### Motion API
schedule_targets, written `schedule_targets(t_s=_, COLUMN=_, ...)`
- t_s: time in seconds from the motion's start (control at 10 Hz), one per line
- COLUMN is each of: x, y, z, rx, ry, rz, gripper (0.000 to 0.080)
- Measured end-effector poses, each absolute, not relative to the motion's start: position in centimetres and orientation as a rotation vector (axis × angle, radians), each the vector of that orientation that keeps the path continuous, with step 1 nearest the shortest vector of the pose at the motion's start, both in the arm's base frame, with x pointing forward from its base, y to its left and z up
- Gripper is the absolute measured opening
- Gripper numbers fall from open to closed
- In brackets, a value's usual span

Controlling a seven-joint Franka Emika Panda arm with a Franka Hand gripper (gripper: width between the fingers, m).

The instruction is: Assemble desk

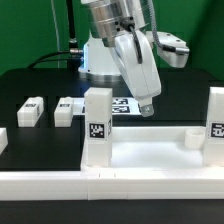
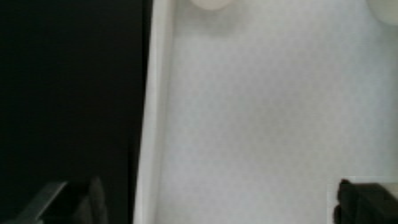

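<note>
Your hand (image 1: 146, 108) is spread wide and carries nothing; it hangs just above the desk slab (image 1: 150, 158), near its far rim. The slab lies flat at the front of the black desk (image 1: 40, 90). A left upright leg (image 1: 97, 125) and a right upright leg (image 1: 216, 120) stand at its corners. A loose leg (image 1: 30, 112) and a second loose leg (image 1: 68, 110) lie beyond, toward the exterior view's left. I judge the plastic to be stiff, light and rather slippery. The slab is too wide for the hand, so take it only by the raised rim. Take a leg across two flat faces, near its middle.
</note>
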State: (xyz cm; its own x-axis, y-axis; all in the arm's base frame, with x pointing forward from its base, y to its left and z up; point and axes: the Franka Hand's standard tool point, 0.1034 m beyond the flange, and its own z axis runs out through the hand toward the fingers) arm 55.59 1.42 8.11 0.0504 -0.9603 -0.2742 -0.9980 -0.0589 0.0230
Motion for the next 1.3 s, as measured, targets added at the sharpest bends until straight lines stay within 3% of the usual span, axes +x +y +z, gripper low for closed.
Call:
schedule_targets(t_s=0.3, x=53.1, y=0.7, z=5.4, rx=-1.995, ry=2.111, rz=0.161, gripper=0.0649)
schedule_targets(t_s=0.6, x=51.7, y=1.5, z=2.9, rx=-2.035, ry=2.126, rz=0.231, gripper=0.0649)
schedule_targets(t_s=0.9, x=52.3, y=3.4, z=1.6, rx=-2.068, ry=2.111, rz=0.506, gripper=0.0649)
schedule_targets(t_s=1.2, x=52.4, y=3.4, z=1.1, rx=-2.075, ry=2.116, rz=0.503, gripper=0.0649)
schedule_targets(t_s=1.3, x=52.4, y=3.4, z=1.1, rx=-2.075, ry=2.117, rz=0.503, gripper=0.0528)
